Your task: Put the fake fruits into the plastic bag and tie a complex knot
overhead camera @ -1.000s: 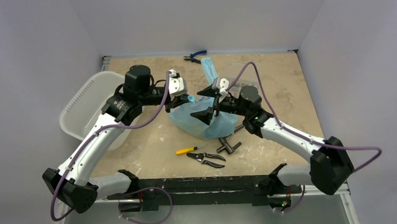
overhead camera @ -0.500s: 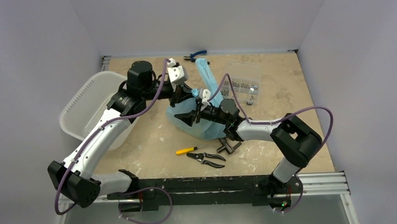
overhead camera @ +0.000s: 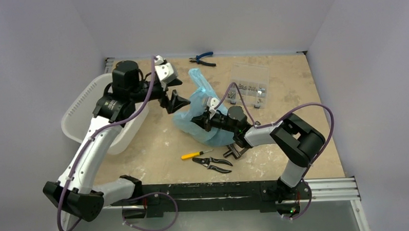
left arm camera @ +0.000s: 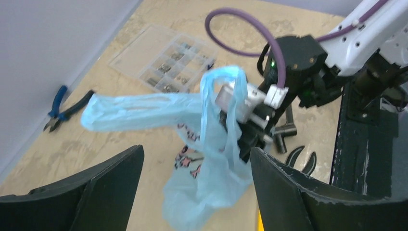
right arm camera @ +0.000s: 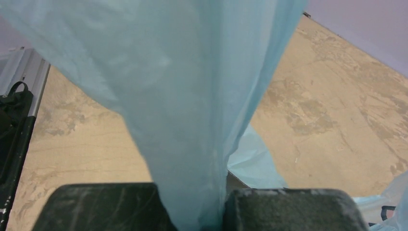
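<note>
The light-blue plastic bag (overhead camera: 200,113) lies bunched at the table's middle, with one long handle (overhead camera: 197,77) standing up. My right gripper (overhead camera: 207,119) is shut on a strip of the bag's film (right arm camera: 192,106), which runs up from between its jaws in the right wrist view. My left gripper (overhead camera: 179,91) stands open just left of the bag, touching nothing. In the left wrist view the plastic bag (left arm camera: 211,163) hangs beyond its spread fingers (left arm camera: 103,187). The fake fruits and the knot are out of view.
A white perforated tub (overhead camera: 87,112) stands at the left edge under the left arm. A clear compartment box (overhead camera: 248,84) and blue pliers (overhead camera: 203,57) lie at the back. A yellow screwdriver (overhead camera: 192,155), black pliers (overhead camera: 214,164) and a black T-shaped tool (overhead camera: 237,150) lie near the front.
My left gripper has opened, let go of the bag and pulled back to the left. My right gripper has shut on the bag's film, and that arm has moved lower.
</note>
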`<state>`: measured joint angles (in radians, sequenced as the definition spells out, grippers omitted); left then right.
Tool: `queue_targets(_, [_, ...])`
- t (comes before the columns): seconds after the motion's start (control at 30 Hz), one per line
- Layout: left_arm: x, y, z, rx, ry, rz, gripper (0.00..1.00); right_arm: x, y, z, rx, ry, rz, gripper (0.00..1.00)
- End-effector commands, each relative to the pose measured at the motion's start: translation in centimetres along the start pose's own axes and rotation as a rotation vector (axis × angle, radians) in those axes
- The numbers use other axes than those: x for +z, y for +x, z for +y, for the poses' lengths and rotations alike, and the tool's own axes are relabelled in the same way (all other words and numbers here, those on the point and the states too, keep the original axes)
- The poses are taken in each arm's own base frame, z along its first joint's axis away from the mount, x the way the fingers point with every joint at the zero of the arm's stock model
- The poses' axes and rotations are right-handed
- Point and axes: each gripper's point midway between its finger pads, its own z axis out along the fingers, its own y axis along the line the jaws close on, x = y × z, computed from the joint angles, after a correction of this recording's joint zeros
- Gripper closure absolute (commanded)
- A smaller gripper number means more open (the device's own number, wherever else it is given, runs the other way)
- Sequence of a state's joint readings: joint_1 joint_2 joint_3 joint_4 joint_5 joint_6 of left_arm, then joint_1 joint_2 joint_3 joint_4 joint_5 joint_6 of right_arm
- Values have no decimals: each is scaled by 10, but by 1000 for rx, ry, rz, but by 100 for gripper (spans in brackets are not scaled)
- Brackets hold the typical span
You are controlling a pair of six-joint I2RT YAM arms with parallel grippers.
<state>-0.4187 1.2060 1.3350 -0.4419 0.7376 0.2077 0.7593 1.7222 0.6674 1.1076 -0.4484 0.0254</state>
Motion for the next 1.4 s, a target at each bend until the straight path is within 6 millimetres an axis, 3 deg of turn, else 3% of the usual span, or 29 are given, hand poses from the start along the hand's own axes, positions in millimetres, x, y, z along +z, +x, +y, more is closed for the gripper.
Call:
queue_targets(0.0, [-52, 40, -7, 115, 29, 142, 16, -5, -10, -2, -28, -25, -11, 100])
queue_targets(0.1, [-59, 79, -15, 201, 103, 222, 16, -5, -19, -3, -64, -37, -27, 100])
queue_targets(0.23, [-45, 110, -8, 231, 154, 250, 18, -3, -36, 3, -68, -71, -59, 99])
queue_targets(0.3, [-34, 120, 2, 217, 164, 268, 25, -2, -46, 5, -44, -78, -78, 98])
queue_targets(0.47, [-11, 134, 21, 151, 181, 265, 59, -1, -58, 10, -17, -103, -98, 93])
queue_targets(0.6, [6, 123, 23, 78, 184, 186, 100, 2, -56, 15, 4, -133, -92, 65])
queue_targets(0.77, [22, 116, 10, 20, 236, 145, 100, 13, -55, 16, 27, -148, -103, 52])
queue_targets(1.03, [38, 104, -20, -33, 310, 98, 100, 34, -53, 13, 43, -152, -126, 52])
queue_targets(1.13, [41, 97, -25, -74, 326, 83, 100, 35, -49, 14, 48, -151, -123, 60])
queue_targets(1.23, [36, 90, -25, -63, 309, 73, 100, 33, -44, 14, 38, -144, -112, 76])
queue_targets(1.27, [33, 87, -22, -53, 291, 67, 96, 31, -41, 14, 32, -137, -103, 81])
queue_targets(1.37, [18, 72, -14, -29, 243, 48, 64, 25, -33, 14, 15, -131, -81, 93])
